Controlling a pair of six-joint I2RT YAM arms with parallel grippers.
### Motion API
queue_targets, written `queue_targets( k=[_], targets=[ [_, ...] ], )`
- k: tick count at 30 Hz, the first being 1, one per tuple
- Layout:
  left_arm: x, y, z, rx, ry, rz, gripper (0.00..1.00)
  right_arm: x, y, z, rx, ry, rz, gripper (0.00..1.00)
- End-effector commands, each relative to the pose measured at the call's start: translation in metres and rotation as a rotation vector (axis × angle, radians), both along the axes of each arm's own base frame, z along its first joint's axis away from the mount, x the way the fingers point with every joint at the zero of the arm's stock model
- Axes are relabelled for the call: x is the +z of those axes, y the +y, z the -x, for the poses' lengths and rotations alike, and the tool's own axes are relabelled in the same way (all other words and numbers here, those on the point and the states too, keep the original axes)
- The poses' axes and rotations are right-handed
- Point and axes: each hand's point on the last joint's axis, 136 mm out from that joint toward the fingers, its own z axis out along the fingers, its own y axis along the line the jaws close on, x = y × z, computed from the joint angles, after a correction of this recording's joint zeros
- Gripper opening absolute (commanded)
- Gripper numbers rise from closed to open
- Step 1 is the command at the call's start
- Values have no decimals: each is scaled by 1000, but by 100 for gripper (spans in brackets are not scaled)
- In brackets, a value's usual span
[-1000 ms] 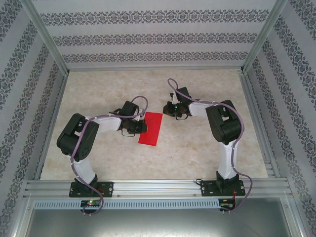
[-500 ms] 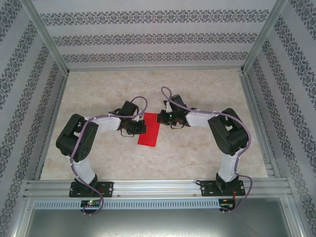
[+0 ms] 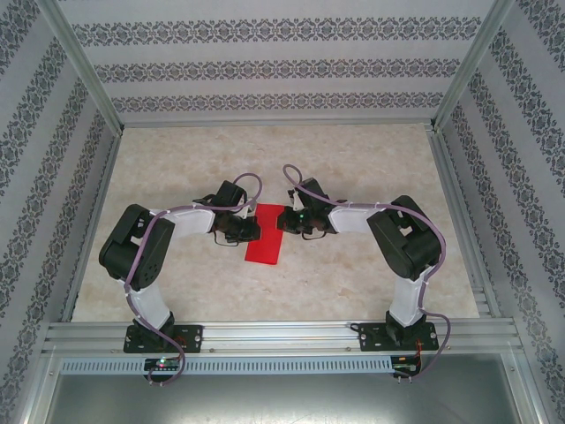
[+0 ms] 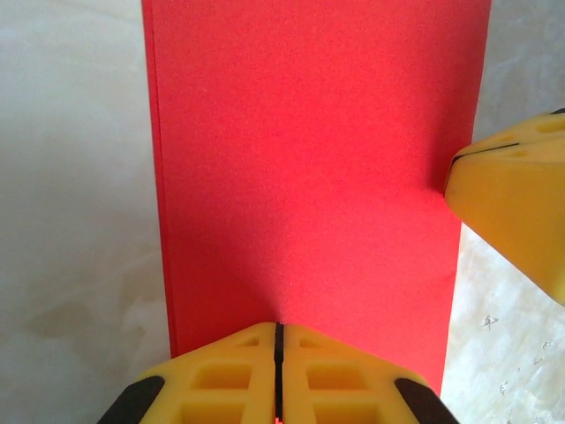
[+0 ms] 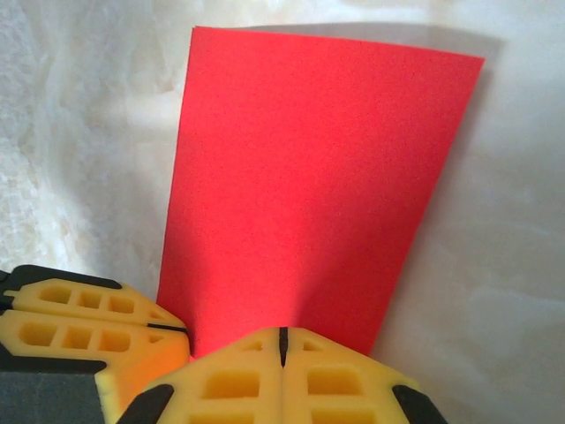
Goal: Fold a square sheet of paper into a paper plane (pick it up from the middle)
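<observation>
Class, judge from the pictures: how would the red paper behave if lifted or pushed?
The red paper looks thin and flat, so it would probably droop if lifted by one edge. Its far edge casts a shadow, hinting it is light and springy. Pushed across the smooth table, it may slide or buckle.

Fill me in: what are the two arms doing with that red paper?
The paper lies flat on the table as a narrow rectangle, no nose folded yet. The right gripper is shut and the left slightly open, both with their tips down on it: the left gripper from the left, the right gripper from the right. They seem to be pressing it, not lifting.
</observation>
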Motion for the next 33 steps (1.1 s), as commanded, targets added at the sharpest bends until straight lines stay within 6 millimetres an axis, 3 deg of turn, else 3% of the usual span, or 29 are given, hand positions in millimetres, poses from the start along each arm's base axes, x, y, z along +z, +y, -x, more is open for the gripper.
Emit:
queue_targets(
  k=[1, 11, 18, 33],
  targets=[
    [-20, 20, 29, 25, 139, -82, 11, -17, -15, 7, -1, 22, 76, 2],
    [-25, 21, 31, 24, 146, -82, 11, 1, -49, -7, -67, -1, 93, 13],
    [-24, 20, 29, 23, 140, -81, 11, 3, -38, -21, -63, 9, 32, 26],
    [-27, 24, 32, 11, 135, -102, 11, -2, -19, -48, -38, 17, 12, 34]
  ],
)
